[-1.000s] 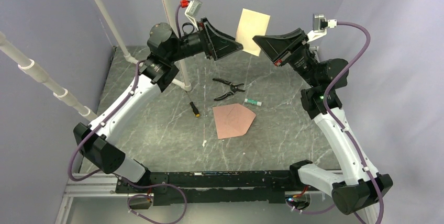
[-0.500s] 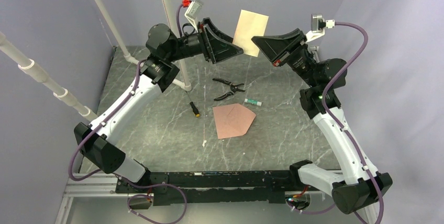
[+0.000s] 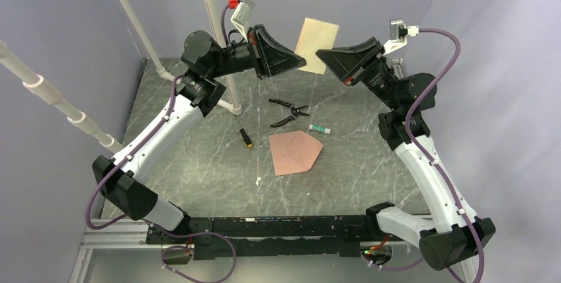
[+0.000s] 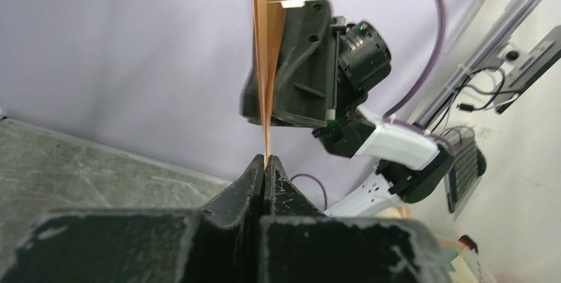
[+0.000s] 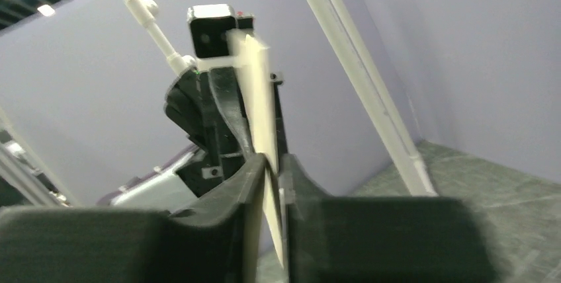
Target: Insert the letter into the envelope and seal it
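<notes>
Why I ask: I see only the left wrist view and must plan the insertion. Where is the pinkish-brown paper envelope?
Observer: The pinkish-brown paper envelope lies flat mid-way across the grey marbled table, its pointed flap open toward the right arm's side.
Operator: Anything close to it?
Observer: Just beyond its far edge lie black-handled pliers and a small green-capped tube.
Operator: And the other arm's grip?
Observer: In the right wrist view the light tan paper letter passes between the jaws of the right gripper. I cannot tell whether they pinch it.
</notes>
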